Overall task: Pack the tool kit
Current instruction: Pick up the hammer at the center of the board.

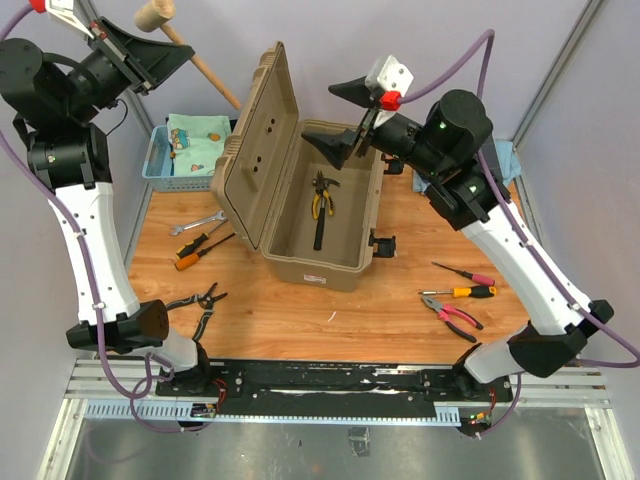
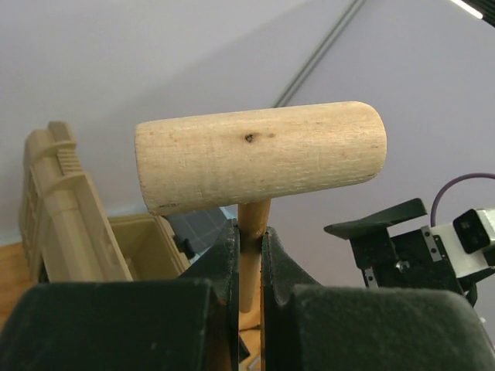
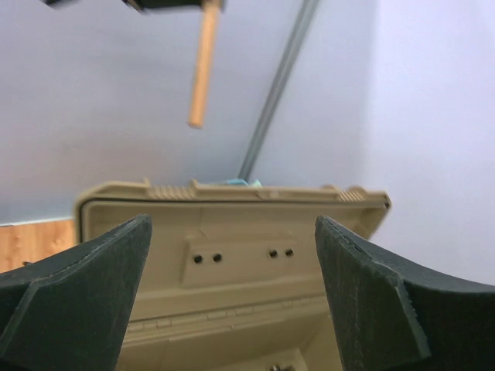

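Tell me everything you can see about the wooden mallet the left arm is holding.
The wooden mallet is pale, unfinished-looking wood: a cylindrical head with one small dark speck and a thinner round handle. The left gripper is shut on the handle just under the head, holding it in the air over the far left of the table. The handle slants down toward the lid of the open toolbox, its end free. Only the gripper touches it.

Lab — aluminium rail (image 1: 560,392), grey partitions (image 1: 420,30)
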`<state>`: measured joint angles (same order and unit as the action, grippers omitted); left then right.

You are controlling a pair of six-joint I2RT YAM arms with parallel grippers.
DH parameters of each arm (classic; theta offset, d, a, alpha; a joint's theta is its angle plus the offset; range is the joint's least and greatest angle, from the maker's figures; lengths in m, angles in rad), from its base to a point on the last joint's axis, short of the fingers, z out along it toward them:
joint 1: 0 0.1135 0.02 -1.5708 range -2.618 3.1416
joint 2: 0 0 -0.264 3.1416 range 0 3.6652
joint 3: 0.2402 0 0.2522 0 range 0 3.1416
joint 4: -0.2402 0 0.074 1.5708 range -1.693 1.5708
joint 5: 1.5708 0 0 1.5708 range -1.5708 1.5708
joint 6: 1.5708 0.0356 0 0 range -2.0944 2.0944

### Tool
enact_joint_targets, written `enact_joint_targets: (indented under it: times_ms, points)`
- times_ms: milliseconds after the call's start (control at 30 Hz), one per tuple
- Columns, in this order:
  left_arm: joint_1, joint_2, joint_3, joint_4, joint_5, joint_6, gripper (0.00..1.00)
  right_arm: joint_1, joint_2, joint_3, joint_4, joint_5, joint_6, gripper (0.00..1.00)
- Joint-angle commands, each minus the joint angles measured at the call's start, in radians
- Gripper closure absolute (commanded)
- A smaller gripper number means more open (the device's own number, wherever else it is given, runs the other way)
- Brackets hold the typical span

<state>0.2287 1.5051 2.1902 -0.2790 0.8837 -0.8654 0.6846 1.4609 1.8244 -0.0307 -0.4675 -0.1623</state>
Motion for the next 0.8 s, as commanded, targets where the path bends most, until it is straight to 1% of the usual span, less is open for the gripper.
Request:
enact_joint_targets:
  times_ms: [0,67,233,267,400,700,767]
  points:
    - [-0.004,-0.009,-0.001,0.08,0.158,-0.083,1.0,0.061,-0.033,-0.002,0.072,-0.046,-0.007,0.14]
    - [-0.022,-0.002,-0.005,0.072,0.183,-0.08,1.0,0.082,-0.01,0.033,0.044,-0.056,-0.008,0.15]
    - [-0.094,0.019,-0.009,0.019,0.203,-0.037,1.0,0.126,0.096,0.196,-0.08,-0.057,-0.046,0.17]
    - [-0.107,0.021,-0.023,0.013,0.202,-0.03,1.0,0.13,0.12,0.229,-0.089,-0.056,-0.047,0.17]
    - [-0.157,0.034,-0.049,-0.023,0.177,0.012,1.0,0.136,0.164,0.275,-0.086,-0.04,-0.02,0.19]
    - [-0.278,0.085,-0.019,-0.098,0.109,0.143,1.0,0.135,0.269,0.37,-0.086,-0.013,0.052,0.31]
    - [-0.296,0.097,-0.001,-0.114,0.095,0.165,1.0,0.135,0.294,0.393,-0.096,0.004,0.062,0.35]
